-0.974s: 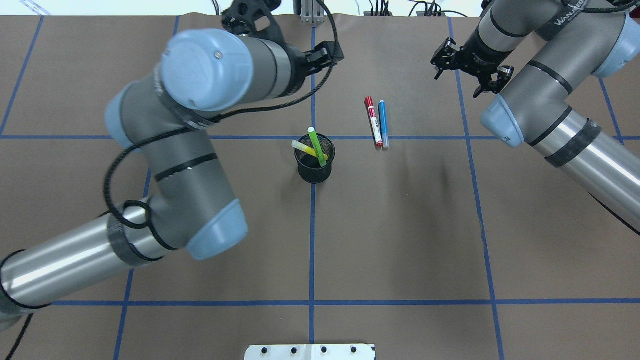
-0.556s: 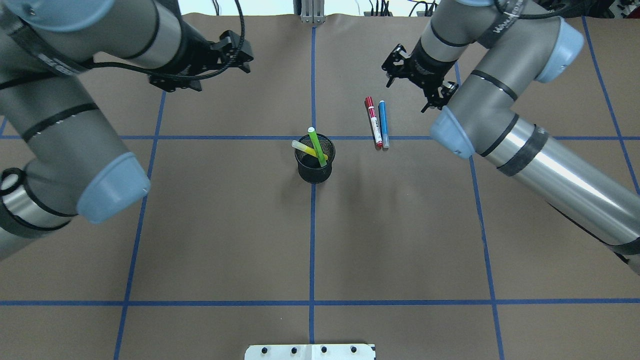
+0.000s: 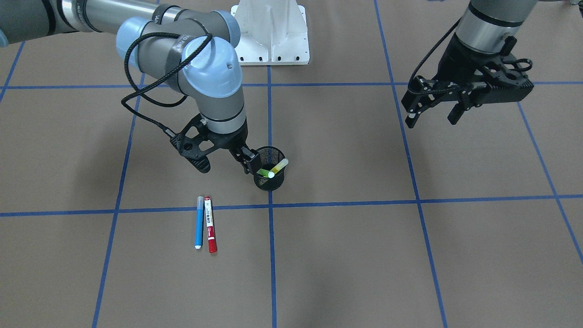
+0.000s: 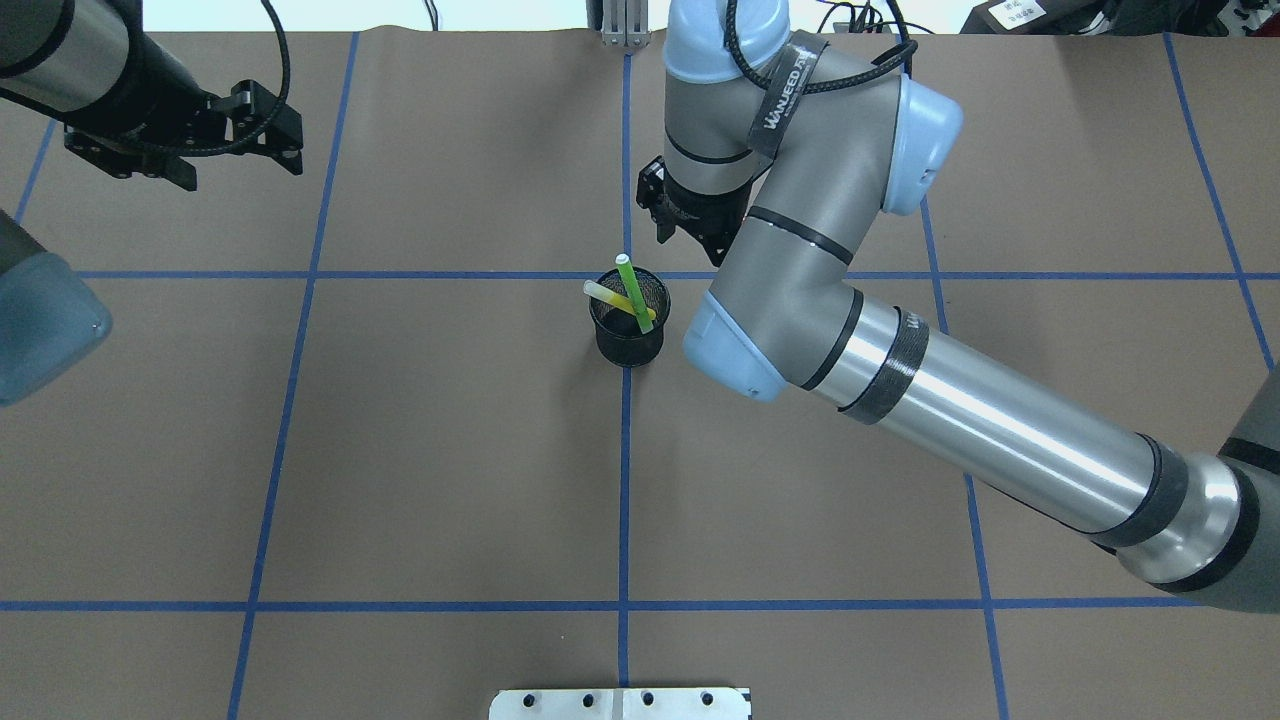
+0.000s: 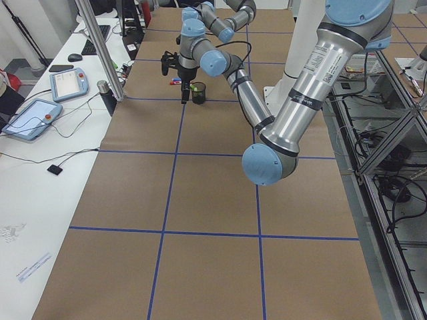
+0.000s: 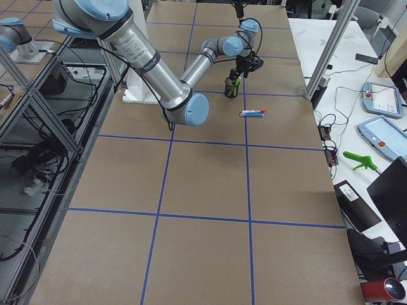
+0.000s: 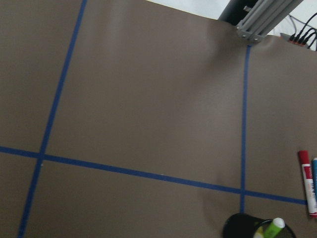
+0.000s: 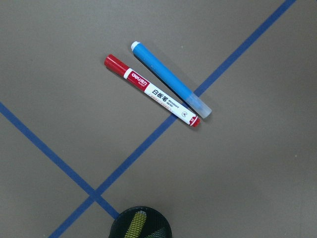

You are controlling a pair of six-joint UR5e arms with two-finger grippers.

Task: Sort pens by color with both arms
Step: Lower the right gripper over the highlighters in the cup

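The red-capped pen [image 8: 151, 90] carries print along its white barrel. A white logo that looks like "deli" sits on a red band next to the cap, followed by the black Chinese characters "白板笔". Smaller marks toward the other end are too fine to read. A black strap [image 4: 783, 90] on the right arm [image 4: 980, 420] shows white capitals, roughly "WANJEED"; the last letters are unclear.

Brown table [image 3: 346, 255] with blue tape lines [image 3: 346, 203], black mesh cup [image 3: 268, 183], blue pen [image 3: 199, 223] just beside red-capped pen [image 3: 210, 225]
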